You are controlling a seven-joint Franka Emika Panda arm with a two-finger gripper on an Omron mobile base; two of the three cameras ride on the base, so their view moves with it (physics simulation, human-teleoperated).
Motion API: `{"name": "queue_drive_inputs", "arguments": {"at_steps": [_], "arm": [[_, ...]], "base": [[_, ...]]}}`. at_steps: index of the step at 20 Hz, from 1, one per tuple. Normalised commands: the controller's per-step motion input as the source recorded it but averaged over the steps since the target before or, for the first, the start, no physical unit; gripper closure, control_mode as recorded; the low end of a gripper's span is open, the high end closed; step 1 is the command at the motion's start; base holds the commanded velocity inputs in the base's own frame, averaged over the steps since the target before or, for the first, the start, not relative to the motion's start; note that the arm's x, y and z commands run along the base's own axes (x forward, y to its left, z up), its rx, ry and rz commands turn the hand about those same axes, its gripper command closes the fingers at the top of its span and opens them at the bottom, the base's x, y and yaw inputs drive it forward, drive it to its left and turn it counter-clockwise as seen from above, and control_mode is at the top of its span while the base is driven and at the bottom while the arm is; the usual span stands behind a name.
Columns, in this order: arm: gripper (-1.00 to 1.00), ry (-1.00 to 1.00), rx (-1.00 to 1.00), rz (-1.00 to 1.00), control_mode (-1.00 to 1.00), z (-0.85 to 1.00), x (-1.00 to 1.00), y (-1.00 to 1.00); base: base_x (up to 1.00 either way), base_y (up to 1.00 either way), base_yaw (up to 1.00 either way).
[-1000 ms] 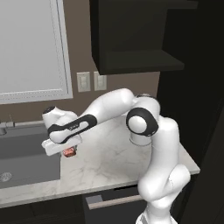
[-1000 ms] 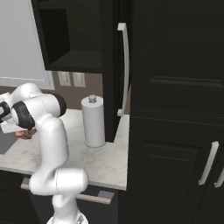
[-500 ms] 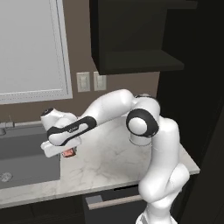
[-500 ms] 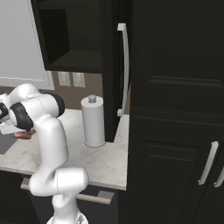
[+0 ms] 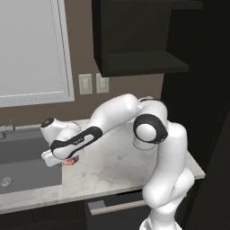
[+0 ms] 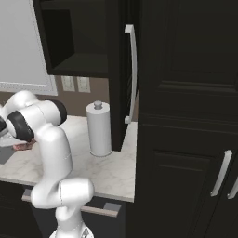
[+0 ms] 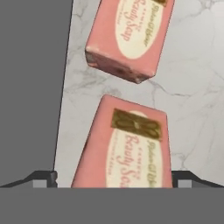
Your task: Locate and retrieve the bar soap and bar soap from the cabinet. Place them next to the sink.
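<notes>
Flat, even rendered light is falling without glare; the cabinet [image 5: 134, 40] interior is staying dim, and soft pixel blur is smearing the soap lettering.

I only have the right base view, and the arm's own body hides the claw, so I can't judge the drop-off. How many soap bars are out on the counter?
Observer: Two. The near bar soap and the far bar soap are both on the marble counter.
Operator: Are they beside the sink?
Observer: Yes, the sink edge runs close alongside both.
Operator: Is the claw shut on one?
Observer: No. The claw is open, and the near bar sits between its tips with a gap on one side.
</notes>
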Motion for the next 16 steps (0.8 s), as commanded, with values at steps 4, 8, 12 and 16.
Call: {"name": "queue_drive_inputs", "arguments": {"at_steps": [4,8,12,16], "arm": [[-1.00,0.00,0.00,-0.04,-1.00,-0.12,-0.13,-0.18],[-1.00,0.00,0.00,-0.01,-1.00,-0.16,-0.16,-0.16],[-1.00,-0.02,0.02,-0.02,-1.00,-0.05,-0.12,-0.05],[-1.00,-0.07,0.06,-0.03,-1.00,-0.02,-0.12,0.00]], "base": [[0.00,0.00,0.00],[0.00,0.00,0.00],[0.00,0.00,0.00],[0.00,0.00,0.00]]}}
